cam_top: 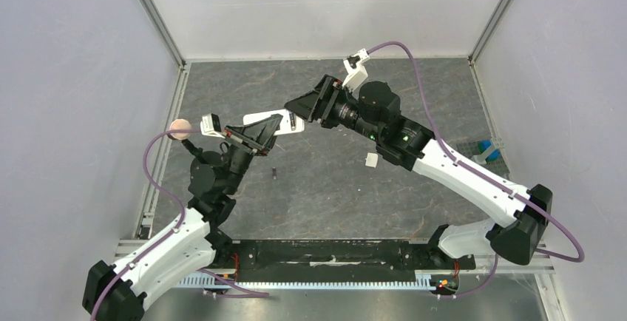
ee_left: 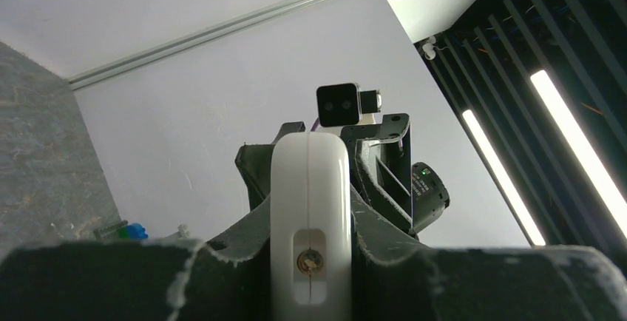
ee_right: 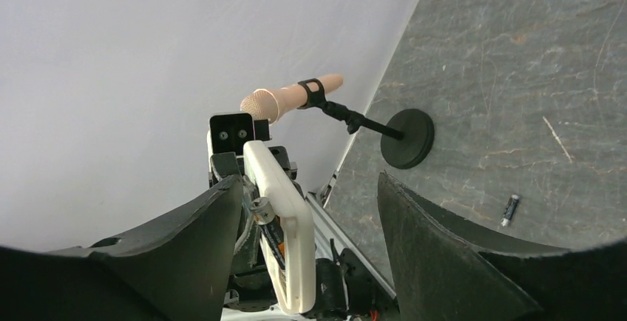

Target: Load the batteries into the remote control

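Note:
My left gripper [cam_top: 260, 134] is shut on the white remote control [cam_top: 272, 124] and holds it up above the table. In the left wrist view the remote control [ee_left: 310, 203] stands edge-on between the jaws. One battery [ee_right: 275, 234] lies slanted in the remote control's [ee_right: 290, 240] open compartment, its plus end sticking out. My right gripper [ee_right: 309, 182] is open, with its fingers on either side of the remote's end; the left finger [ee_right: 185, 247] is close beside the battery. A second battery [cam_top: 273, 172] lies loose on the table, and this battery [ee_right: 510, 209] also shows in the right wrist view.
A small white cover piece [cam_top: 371, 160] lies on the table under my right arm. A pink microphone [cam_top: 180, 128] on a round black base [ee_right: 406, 138] stands at the left wall. Blue items [cam_top: 488, 149] sit at the right edge.

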{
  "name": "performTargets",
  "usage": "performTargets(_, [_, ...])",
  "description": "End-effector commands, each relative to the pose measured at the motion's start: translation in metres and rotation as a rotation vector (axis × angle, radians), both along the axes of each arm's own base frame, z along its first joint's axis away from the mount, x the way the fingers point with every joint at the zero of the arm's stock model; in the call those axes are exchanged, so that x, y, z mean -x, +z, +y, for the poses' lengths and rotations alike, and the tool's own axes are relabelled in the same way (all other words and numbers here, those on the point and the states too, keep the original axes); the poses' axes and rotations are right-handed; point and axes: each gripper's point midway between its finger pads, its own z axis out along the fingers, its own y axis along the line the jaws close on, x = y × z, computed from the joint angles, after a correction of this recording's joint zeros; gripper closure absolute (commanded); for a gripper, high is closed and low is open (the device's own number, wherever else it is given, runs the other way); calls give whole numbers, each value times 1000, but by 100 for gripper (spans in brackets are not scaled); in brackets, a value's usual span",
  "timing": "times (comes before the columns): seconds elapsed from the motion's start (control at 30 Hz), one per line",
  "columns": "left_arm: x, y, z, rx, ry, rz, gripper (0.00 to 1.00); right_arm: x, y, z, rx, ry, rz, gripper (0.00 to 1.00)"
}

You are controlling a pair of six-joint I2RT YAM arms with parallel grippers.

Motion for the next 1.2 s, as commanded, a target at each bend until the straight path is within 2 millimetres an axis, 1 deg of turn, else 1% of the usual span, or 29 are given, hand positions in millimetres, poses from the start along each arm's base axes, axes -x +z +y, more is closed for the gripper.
performTargets(0.0, [4, 1, -2, -57, 10, -34, 98, 4, 33, 3, -84, 32, -7, 31])
performTargets(0.23, [6, -2, -2, -73, 10, -31, 98, 4, 36, 9, -115, 54, 18, 33])
performTargets(0.37, [6, -4, -1, -77, 11, -32, 98, 4, 33, 11, -122, 71, 44, 40])
performTargets(0.4, [6, -4, -1, -78, 11, -31, 98, 4, 32, 11, -123, 74, 48, 43])
performTargets(0.47, [5, -5, -1, -76, 15, -30, 98, 4, 38, 12, -146, 82, 38, 48])
performTargets(0.57, [5, -6, 0, -71, 16, -28, 98, 5, 36, 12, -150, 89, 44, 58])
performTargets(0.67, [5, -6, 0, -67, 17, -28, 98, 6, 33, 12, -151, 94, 52, 62])
performTargets(0.77, [5, -6, 1, -63, 18, -28, 98, 6, 30, 12, -150, 102, 55, 66])
performTargets(1.07, [5, -3, 1, -54, 17, -31, 98, 8, 20, 13, -122, 119, 50, 69])
performTargets(1.17, [6, -1, 1, -52, 16, -36, 98, 6, 15, 12, -106, 115, 48, 70])
